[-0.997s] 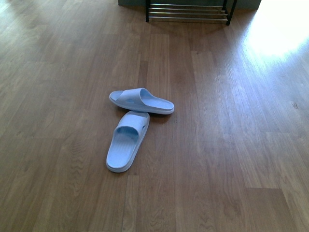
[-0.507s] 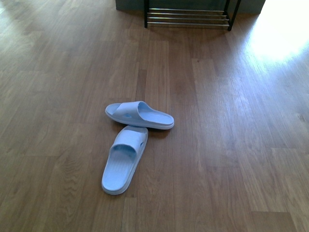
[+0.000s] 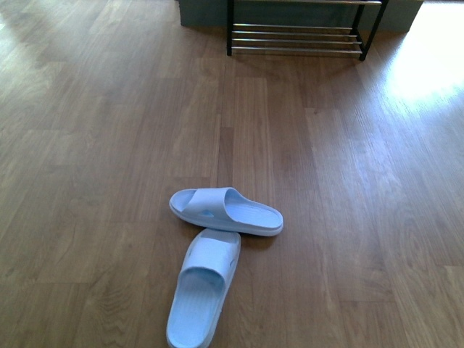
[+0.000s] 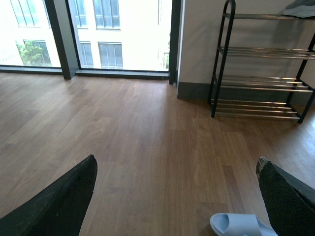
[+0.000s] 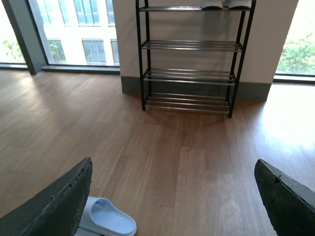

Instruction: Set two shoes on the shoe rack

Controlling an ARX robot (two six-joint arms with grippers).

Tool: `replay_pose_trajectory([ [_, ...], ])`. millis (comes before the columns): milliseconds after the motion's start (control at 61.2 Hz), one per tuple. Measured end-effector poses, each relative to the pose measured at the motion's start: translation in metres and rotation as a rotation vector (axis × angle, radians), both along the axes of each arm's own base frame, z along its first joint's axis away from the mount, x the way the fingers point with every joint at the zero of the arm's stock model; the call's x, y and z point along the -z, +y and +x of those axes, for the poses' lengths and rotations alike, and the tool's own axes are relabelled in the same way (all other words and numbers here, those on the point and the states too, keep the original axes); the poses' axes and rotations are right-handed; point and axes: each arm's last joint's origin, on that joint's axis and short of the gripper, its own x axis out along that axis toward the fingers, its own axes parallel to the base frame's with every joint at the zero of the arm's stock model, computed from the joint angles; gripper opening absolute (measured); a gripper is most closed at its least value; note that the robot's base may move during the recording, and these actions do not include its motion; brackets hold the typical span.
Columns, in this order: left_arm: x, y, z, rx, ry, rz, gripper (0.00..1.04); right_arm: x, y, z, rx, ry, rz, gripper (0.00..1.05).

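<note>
Two pale blue slide sandals lie on the wood floor in the front view. One sandal [image 3: 226, 211] lies crosswise; the other [image 3: 205, 288] lies below it, its toe touching the first. The shoe rack [image 3: 299, 30] stands far off at the wall, with black uprights and silver rods. It also shows in the left wrist view [image 4: 261, 61] and the right wrist view [image 5: 189, 56], with grey-and-white shoes on its top tier [image 5: 225, 4]. My left gripper [image 4: 177, 196] is open above the floor, a sandal [image 4: 241, 225] by its one finger. My right gripper [image 5: 172, 196] is open, a sandal [image 5: 106, 221] beside its finger.
Wood plank floor [image 3: 109, 145] spreads between the sandals and the rack. Tall windows [image 4: 118, 34] run along the far wall left of the rack. Bright sunlight falls on the floor at the right [image 3: 435, 65].
The front view has moved toward the rack: the sandals have slid lower in the picture and the rack looks larger. The sandals have not shifted relative to each other.
</note>
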Motion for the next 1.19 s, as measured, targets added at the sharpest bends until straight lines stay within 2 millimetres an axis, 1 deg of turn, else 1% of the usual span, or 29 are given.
replay_pose_trajectory([
  [654, 0.000, 0.000, 0.000, -0.002, 0.000, 0.000, 0.95, 0.000, 0.000, 0.000, 0.003, 0.004, -0.003, 0.96],
  [752, 0.000, 0.000, 0.000, -0.002, 0.000, 0.000, 0.95, 0.008, -0.002, 0.005, 0.063, 0.155, -0.053, 0.96],
  [866, 0.000, 0.000, 0.000, -0.002, 0.000, 0.000, 0.95, 0.022, -0.003, 0.020, 0.030, 0.328, -0.066, 0.96],
  [981, 0.000, 0.000, 0.000, -0.002, 0.000, 0.000, 0.95, 0.040, -0.004, 0.046, -0.020, 0.461, -0.103, 0.96],
  [1030, 0.000, 0.000, 0.000, -0.002, 0.000, 0.000, 0.95, 0.048, -0.004, 0.061, -0.047, 0.510, -0.123, 0.96],
  [1046, 0.000, 0.000, 0.000, -0.002, 0.000, 0.000, 0.95, 0.054, -0.004, 0.066, -0.060, 0.549, -0.127, 0.96],
  [1062, 0.000, 0.000, 0.000, -0.002, 0.000, 0.000, 0.95, 0.054, -0.003, 0.071, -0.065, 0.541, -0.129, 0.96],
  [1095, 0.000, 0.000, 0.000, -0.002, 0.000, 0.000, 0.95, 0.063, -0.003, 0.085, -0.078, 0.578, -0.145, 0.96],
  [1111, 0.000, 0.000, 0.000, -0.002, 0.000, 0.000, 0.95, 0.066, -0.003, 0.088, -0.082, 0.587, -0.151, 0.96],
  [1177, 0.000, 0.000, 0.000, -0.002, 0.000, 0.000, 0.95, 0.085, -0.001, 0.107, -0.100, 0.649, -0.179, 0.96],
  [1193, 0.000, 0.000, 0.000, -0.002, 0.000, 0.000, 0.95, 0.093, 0.000, 0.112, -0.110, 0.674, -0.190, 0.96],
])
